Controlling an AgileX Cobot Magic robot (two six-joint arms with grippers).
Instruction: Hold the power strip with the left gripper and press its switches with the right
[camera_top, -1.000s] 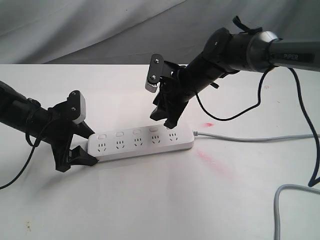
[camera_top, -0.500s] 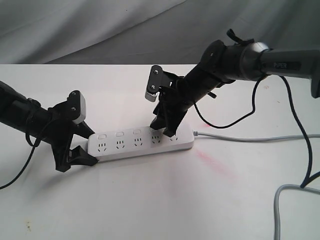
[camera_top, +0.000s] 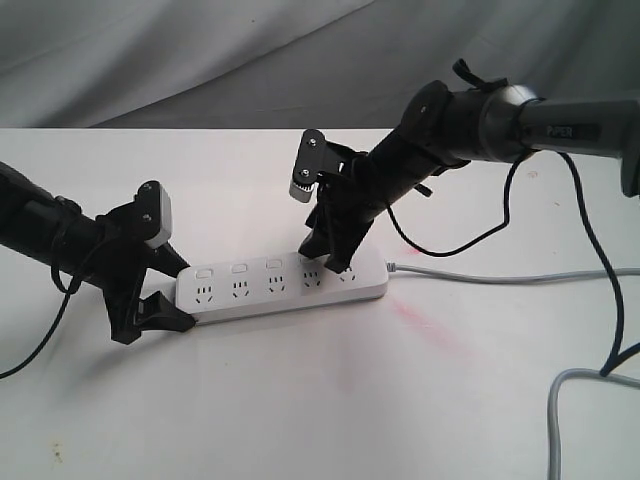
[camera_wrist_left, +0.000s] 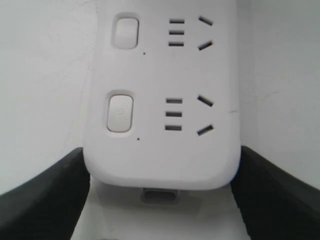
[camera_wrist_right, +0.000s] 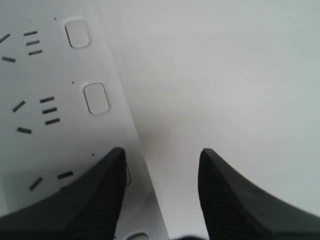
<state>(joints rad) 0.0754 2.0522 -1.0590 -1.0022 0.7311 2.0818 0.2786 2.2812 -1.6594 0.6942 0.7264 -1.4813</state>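
Observation:
The white power strip (camera_top: 285, 283) lies on the white table with its grey cord (camera_top: 500, 278) running off to the right. My left gripper (camera_top: 183, 294) is shut on the strip's left end; in the left wrist view its black fingers (camera_wrist_left: 45, 195) press both sides of the strip (camera_wrist_left: 160, 150). My right gripper (camera_top: 325, 256) stands open, pointing down on the strip near the fourth socket. In the right wrist view one of its fingers (camera_wrist_right: 100, 195) covers a switch at the strip's edge and the other hangs over bare table. Two more switches (camera_wrist_right: 96, 98) show uncovered ahead of it.
A second grey cable (camera_top: 560, 400) curls at the lower right of the table. A black cable (camera_top: 600, 260) hangs from the right arm. A faint red stain (camera_top: 430, 330) marks the table right of the strip. Grey cloth (camera_top: 200, 50) hangs behind.
The right gripper has lowered onto the strip. The left gripper and the strip have not moved.

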